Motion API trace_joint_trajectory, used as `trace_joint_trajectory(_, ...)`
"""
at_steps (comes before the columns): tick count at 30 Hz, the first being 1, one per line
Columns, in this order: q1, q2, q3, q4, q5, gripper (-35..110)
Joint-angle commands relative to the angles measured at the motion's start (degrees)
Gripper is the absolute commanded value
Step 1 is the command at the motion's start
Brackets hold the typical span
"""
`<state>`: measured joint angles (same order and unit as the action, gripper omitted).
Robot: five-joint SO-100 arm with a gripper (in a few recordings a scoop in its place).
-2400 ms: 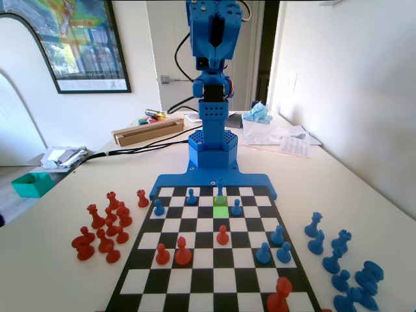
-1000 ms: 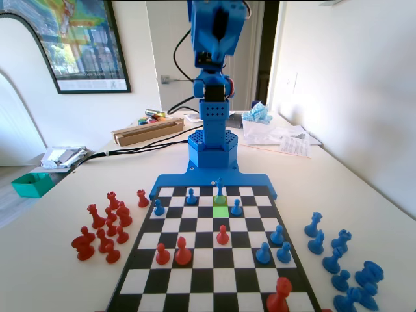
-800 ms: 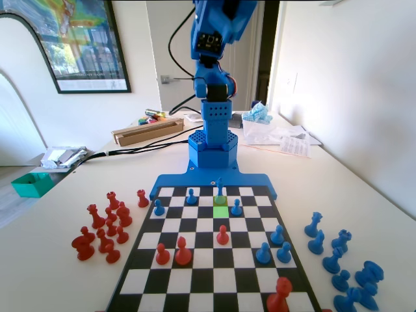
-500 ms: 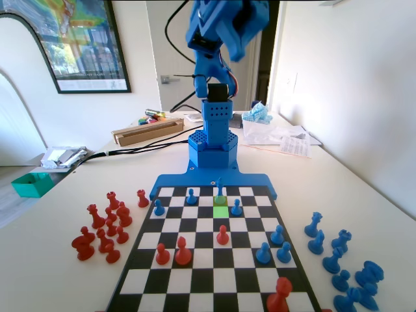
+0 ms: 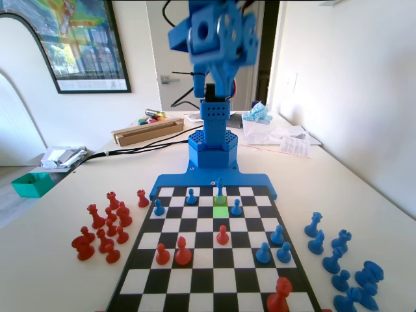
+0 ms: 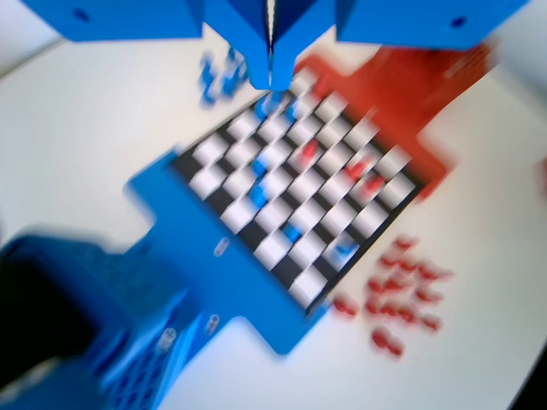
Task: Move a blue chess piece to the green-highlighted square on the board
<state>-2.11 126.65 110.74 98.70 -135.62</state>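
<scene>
The board [image 5: 214, 286] lies in front of the blue arm's base, with the green-highlighted square [image 5: 221, 211] in its far half. Just right of that square stands a blue chess piece [image 5: 236, 207], a small pawn; two more pawns [image 5: 159, 208] [image 5: 191, 195] stand to the left of it. A slimmer blue piece [image 5: 220, 188] stands right behind the green square. The arm's head [image 5: 214, 32] is raised high above the base. In the blurred wrist view my gripper [image 6: 272, 75] hangs far above the board [image 6: 295, 179], jaws pressed together with nothing between them.
Red pieces [image 5: 104, 227] are clustered on the table left of the board and blue pieces [image 5: 344, 266] to its right. Several red and blue pieces stand on the near half of the board. A cardboard box [image 5: 146, 130], a green tray [image 5: 31, 184] and papers [image 5: 289, 140] lie further back.
The arm's upper part has turned and tilted forward towards the board, so its head now faces the fixed camera. No piece on the board has moved.
</scene>
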Motion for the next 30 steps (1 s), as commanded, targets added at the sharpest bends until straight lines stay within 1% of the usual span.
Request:
trace_joint_trajectory(1, 1.05, -3.78, 0.79, -0.88, -3.69, 2)
trace_joint_trajectory(12, 1.14, -17.58, -2.55, -5.1, -3.34, 8)
trace_joint_trajectory(19, -0.18, -18.72, 2.37, -14.06, -2.37, 14)
trace_joint_trajectory(30, 0.0, -19.6, 11.78, -24.79, -2.29, 14)
